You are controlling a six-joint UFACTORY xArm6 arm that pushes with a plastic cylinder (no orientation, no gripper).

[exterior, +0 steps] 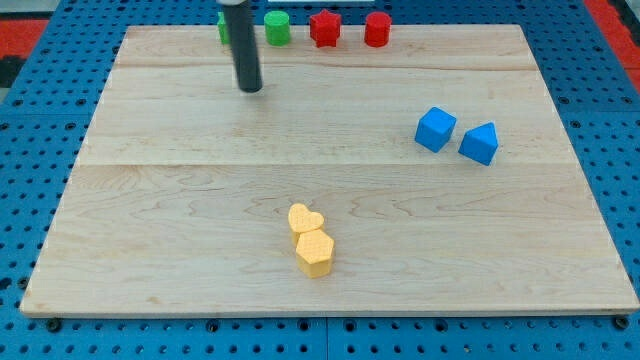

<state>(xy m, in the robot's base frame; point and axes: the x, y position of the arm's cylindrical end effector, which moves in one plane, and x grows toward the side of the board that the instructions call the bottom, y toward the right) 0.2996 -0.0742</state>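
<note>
My tip (pixel 250 88) moves over the wooden board near the view's top left of centre, touching no block. Nearest to it are two green blocks along the top edge: one (pixel 223 27) partly hidden behind the rod, its shape unclear, and a green cylinder (pixel 277 28) just right of the rod. Further right along that edge stand a red star block (pixel 325 28) and a red cylinder (pixel 376 29). A blue cube (pixel 435 129) and a blue triangular block (pixel 479 143) sit side by side at the right. A yellow heart (pixel 304 219) touches a yellow hexagon (pixel 314 251) at the bottom centre.
The wooden board (pixel 150 230) lies on a blue pegboard table (pixel 40 90) that surrounds it on all sides. The rod rises out of the view's top edge.
</note>
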